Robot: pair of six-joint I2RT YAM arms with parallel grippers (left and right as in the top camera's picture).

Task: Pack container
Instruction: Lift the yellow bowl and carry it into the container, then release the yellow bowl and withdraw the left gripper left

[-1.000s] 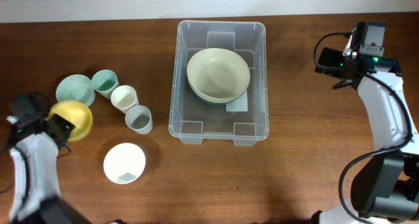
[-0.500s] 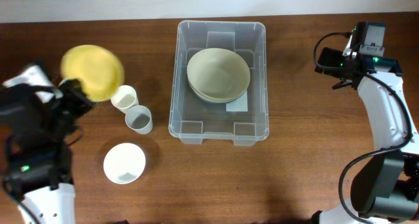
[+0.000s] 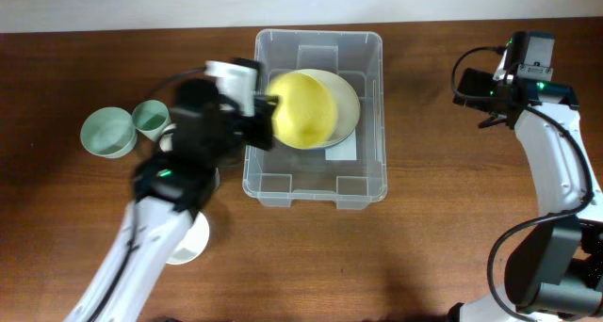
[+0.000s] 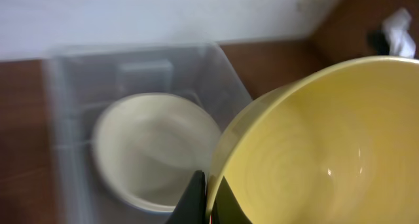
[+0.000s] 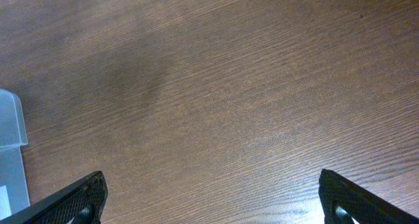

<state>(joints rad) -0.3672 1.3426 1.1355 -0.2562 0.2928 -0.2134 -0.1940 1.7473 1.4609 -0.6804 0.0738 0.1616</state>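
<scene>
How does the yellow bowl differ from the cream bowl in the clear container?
The yellow bowl is bright yellow; the cream bowl is pale off-white. The yellow bowl is gripped at its rim by the left claw, above the container; the cream bowl rests on the container floor. Both are round, empty bowls.

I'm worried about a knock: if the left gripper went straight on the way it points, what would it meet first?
Probably the cream bowl in the container, directly ahead of the left gripper and its yellow bowl; depth is unclear.
</scene>
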